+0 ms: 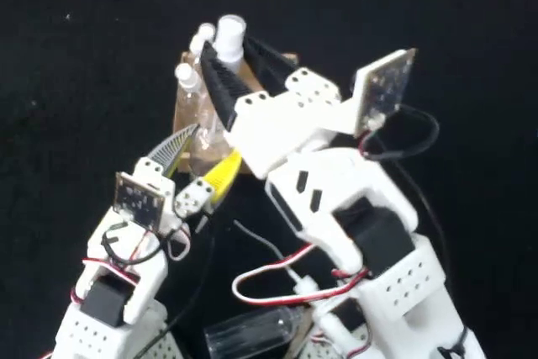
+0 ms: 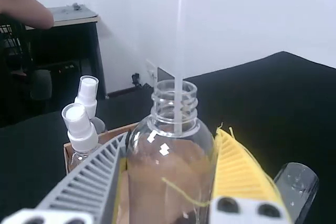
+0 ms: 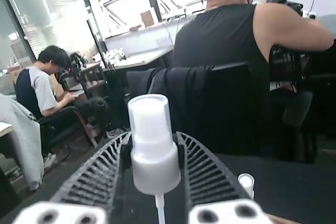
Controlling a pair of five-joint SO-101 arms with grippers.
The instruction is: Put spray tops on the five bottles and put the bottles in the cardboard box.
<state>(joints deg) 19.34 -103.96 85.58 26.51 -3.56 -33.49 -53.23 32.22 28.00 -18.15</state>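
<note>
Operator: Alignment, please. Where is the spray top compared to the bottle?

Arm: My right pincer (image 3: 153,140) is pinching the spray top (image 3: 149,124) at its collar and holds it straight above the open bottle (image 2: 168,166). My left pincer (image 2: 172,136) is pressed on both sides of this bottle and holds it upright at the near edge of the cardboard box (image 1: 181,107). Whether the bottle stands inside the box, I cannot tell.

Operator: And the long axis?

Arm: Vertical for both. The thin tube (image 2: 180,51) hangs down from the top, and its lower end is inside the neck (image 2: 175,98).

Operator: So the next move?

Arm: I judge it should go straight down along the tube, and then the top must be seated on the neck. Two capped bottles (image 2: 81,127) stand in the box. One bare bottle (image 1: 252,332) lies on the worktop (image 1: 84,81), closer to me.
</note>
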